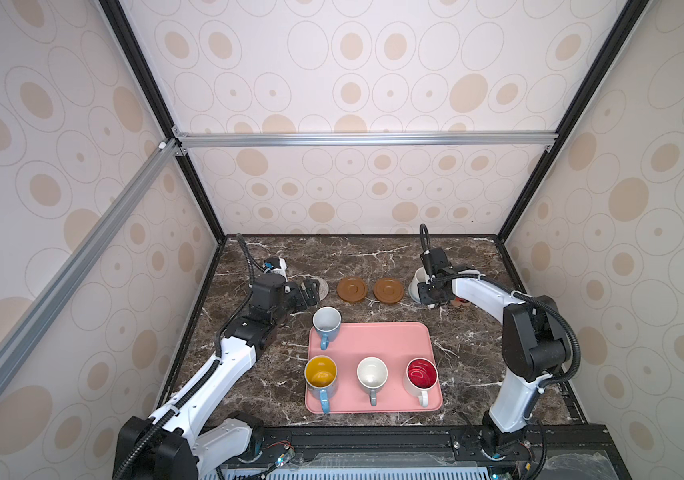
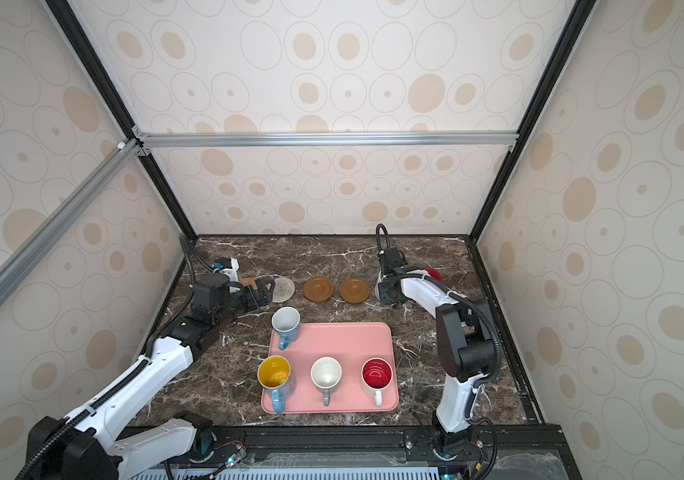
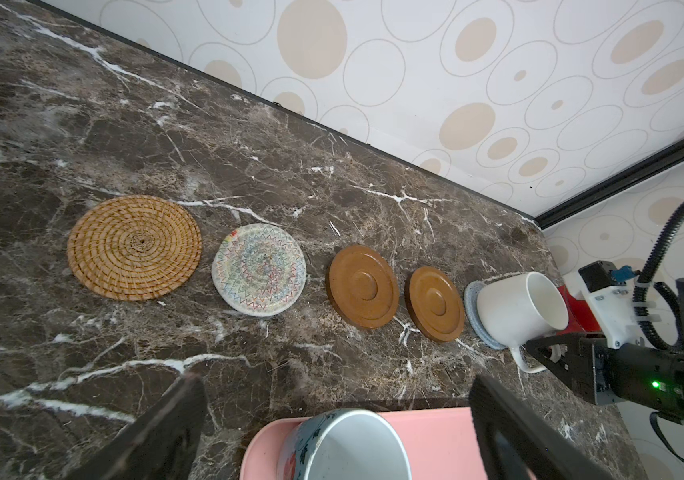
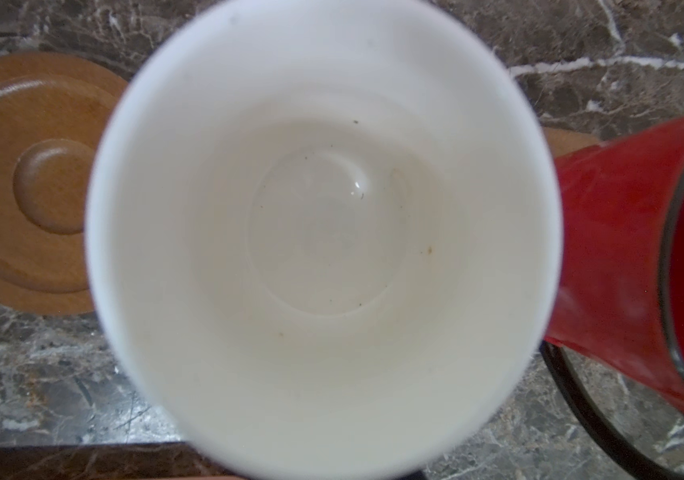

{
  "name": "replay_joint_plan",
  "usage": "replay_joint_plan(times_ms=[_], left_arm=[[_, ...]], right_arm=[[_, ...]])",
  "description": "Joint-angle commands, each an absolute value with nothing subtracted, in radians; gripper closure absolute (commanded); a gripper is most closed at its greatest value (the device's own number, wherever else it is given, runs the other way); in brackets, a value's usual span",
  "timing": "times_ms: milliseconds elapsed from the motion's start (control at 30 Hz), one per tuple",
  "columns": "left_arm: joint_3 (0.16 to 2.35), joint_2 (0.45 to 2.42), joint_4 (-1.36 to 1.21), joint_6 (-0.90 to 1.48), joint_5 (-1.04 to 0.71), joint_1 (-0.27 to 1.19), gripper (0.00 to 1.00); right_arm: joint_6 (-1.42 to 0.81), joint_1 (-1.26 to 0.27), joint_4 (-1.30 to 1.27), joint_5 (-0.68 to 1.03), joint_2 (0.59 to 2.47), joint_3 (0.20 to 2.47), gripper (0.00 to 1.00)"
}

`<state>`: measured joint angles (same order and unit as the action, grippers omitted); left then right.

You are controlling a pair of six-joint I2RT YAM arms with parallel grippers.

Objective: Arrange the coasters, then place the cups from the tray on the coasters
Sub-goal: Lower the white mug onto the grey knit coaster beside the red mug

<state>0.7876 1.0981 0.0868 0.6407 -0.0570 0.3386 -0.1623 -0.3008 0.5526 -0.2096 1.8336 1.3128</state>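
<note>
Jaws of left gripper [image 1: 310, 293] stand wide and empty near light blue mug [image 1: 326, 324] at tray [image 1: 390, 345] corner, apparently poised to collect it. Coasters [image 3: 134, 247] lie rowed behind. Right gripper [image 3: 546, 351] clamps handle of white mug [image 3: 515, 307], seating it on grey-blue coaster [image 3: 471, 299].

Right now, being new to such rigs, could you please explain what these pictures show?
Two white-and-black robot arms work over a dark marble tabletop. Two pictures look down from overhead; two are wrist-camera views. At the back lie coasters: a tan rattan round, a cream woven round, two brown ridged discs, a grey-blue woven round. Four handled mugs stand on the flat pink tray. The right gripper is shut on the handle of the white mug at the grey-blue round; the left gripper is open.
</note>
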Motion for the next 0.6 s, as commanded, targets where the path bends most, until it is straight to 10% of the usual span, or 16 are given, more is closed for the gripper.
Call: replay_joint_plan(times_ms=[0, 567], left_arm=[[0.806, 1.08, 0.091, 0.655, -0.043, 0.344, 0.0], [0.805, 1.081, 0.089, 0.655, -0.041, 0.343, 0.0]], right_arm=[[-0.154, -0.293, 0.509, -0.22, 1.839, 1.325, 0.87], [-0.174, -0.291, 0.52, -0.21, 1.846, 1.318, 0.87]])
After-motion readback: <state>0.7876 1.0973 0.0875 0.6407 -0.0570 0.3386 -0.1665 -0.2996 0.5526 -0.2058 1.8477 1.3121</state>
